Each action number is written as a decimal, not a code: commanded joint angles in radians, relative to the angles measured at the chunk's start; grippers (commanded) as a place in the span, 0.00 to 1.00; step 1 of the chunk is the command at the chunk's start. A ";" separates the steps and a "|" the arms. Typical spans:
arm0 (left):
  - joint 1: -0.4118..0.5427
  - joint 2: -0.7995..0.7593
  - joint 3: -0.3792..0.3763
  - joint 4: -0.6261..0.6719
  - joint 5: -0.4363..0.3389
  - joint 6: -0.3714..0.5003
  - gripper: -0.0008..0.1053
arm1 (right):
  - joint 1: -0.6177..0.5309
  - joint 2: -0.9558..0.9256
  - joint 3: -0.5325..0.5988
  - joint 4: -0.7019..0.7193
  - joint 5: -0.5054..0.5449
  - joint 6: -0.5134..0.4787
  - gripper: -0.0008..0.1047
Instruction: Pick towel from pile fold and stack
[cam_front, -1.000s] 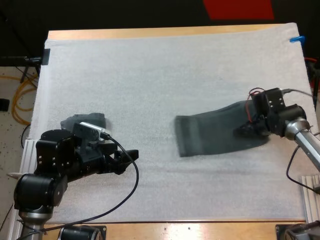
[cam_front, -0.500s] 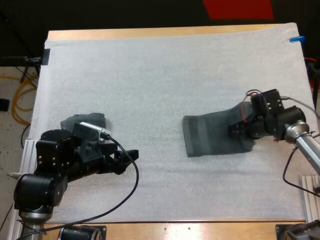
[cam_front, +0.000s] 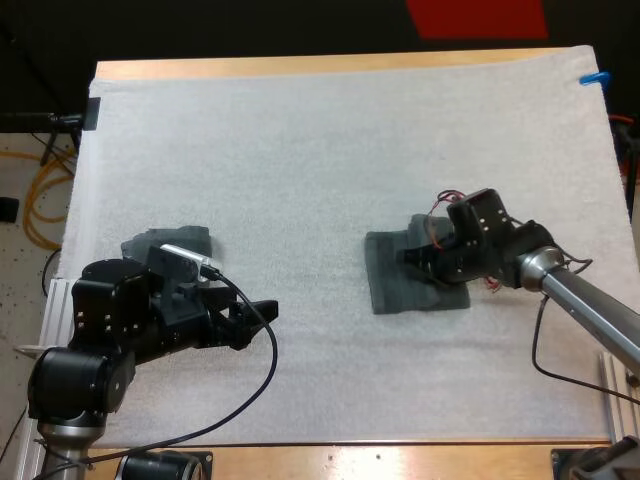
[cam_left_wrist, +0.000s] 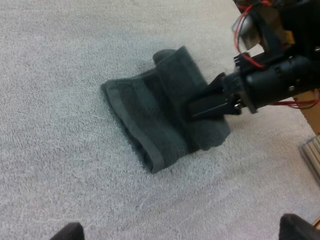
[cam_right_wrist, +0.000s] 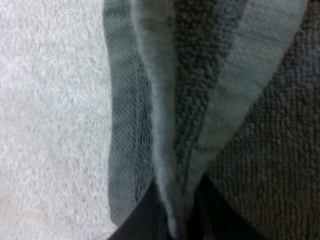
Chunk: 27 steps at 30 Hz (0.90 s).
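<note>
A dark grey-green towel (cam_front: 392, 280) lies on the white mat right of centre, partly doubled over itself. My right gripper (cam_front: 412, 258) is over its middle, shut on the towel's lifted edge. In the right wrist view the folded edge (cam_right_wrist: 175, 125) is pinched between the two black fingers (cam_right_wrist: 142, 217). The left wrist view has the towel (cam_left_wrist: 145, 112) with the right gripper (cam_left_wrist: 202, 105) on its raised fold. My left gripper (cam_front: 262, 310) hovers high over the mat at the near left, open, its fingertips (cam_left_wrist: 67, 232) far apart and holding nothing.
A crumpled dark towel (cam_front: 172, 241) lies at the mat's left edge, just behind my left arm. The mat (cam_front: 300, 150) stretches bare across the middle and far side. The wooden table edge (cam_front: 400, 455) runs along the front.
My right gripper has moved left across the mat, carrying the towel's edge over itself, so the towel now looks much shorter. The left arm has stayed still.
</note>
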 joint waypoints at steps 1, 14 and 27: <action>-0.001 -0.003 -0.006 -0.004 0.008 -0.009 0.69 | 0.002 0.005 0.001 -0.026 -0.029 0.008 0.01; -0.001 -0.003 -0.006 -0.004 0.008 -0.009 0.69 | 0.002 0.016 0.001 -0.059 -0.104 -0.025 0.42; -0.001 -0.003 -0.006 -0.004 0.008 -0.009 0.69 | 0.002 -0.024 0.001 -0.033 -0.177 -0.081 0.69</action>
